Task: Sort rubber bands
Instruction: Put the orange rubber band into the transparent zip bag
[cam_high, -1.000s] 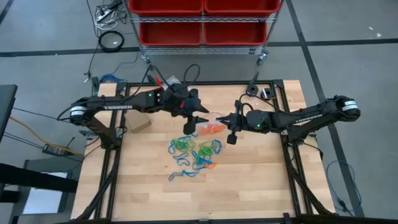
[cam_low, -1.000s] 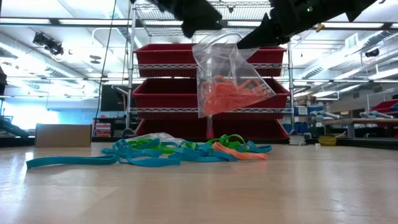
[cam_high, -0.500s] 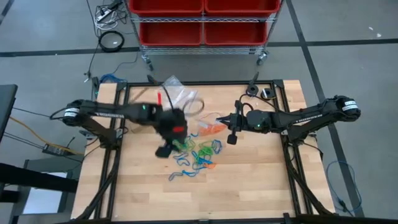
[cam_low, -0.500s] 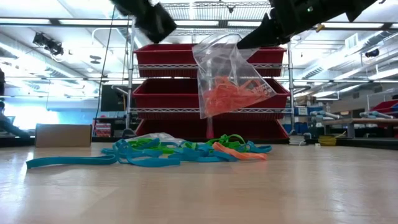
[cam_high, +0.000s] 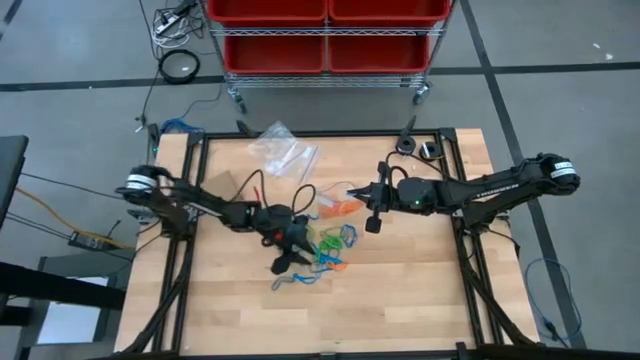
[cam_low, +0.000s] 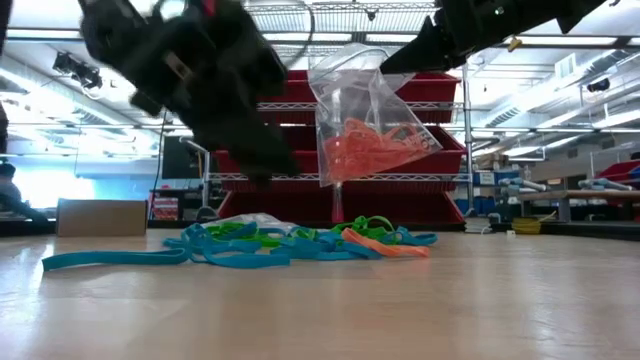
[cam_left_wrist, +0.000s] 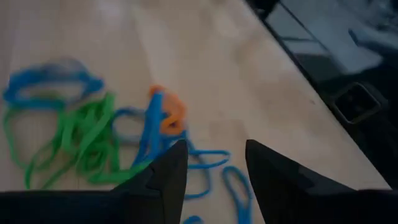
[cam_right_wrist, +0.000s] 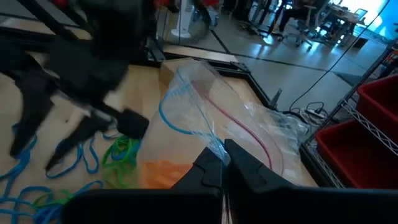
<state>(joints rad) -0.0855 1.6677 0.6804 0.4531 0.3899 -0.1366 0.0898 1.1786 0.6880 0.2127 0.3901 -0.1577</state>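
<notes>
Item 1. Loose rubber bands (cam_high: 322, 248): thin flexible loops in blue, green and orange, tangled in a low heap near the middle of the light wooden slatted table (cam_high: 400, 290). A long blue strand trailed out from the heap on the left-arm side in the low view (cam_low: 110, 259). Seen close in the left wrist view (cam_left_wrist: 93, 137).

Item 2. Clear plastic zip bag (cam_low: 365, 125) holding a clump of orange rubber bands (cam_low: 365, 150): hung above the table, tilted, its top edge pinched in the right gripper (cam_high: 352, 191). Fingers closed tight on the bag's rim (cam_right_wrist: 214, 163). Bag mouth stood open in the right wrist view.

Item 3. Left gripper (cam_high: 284, 262): lowered over the heap's near-left edge, fingers (cam_left_wrist: 168, 171) parted with a clear gap, nothing held between them; blue and green bands lay just beyond the tips. No contact with the table.

Item 4. Further clear plastic bags (cam_high: 283, 152): lying flat at the table's far side, well apart from the heap.

Item 5. Red plastic bins on a wire rack (cam_high: 325, 35): beyond the table's far edge.
</notes>
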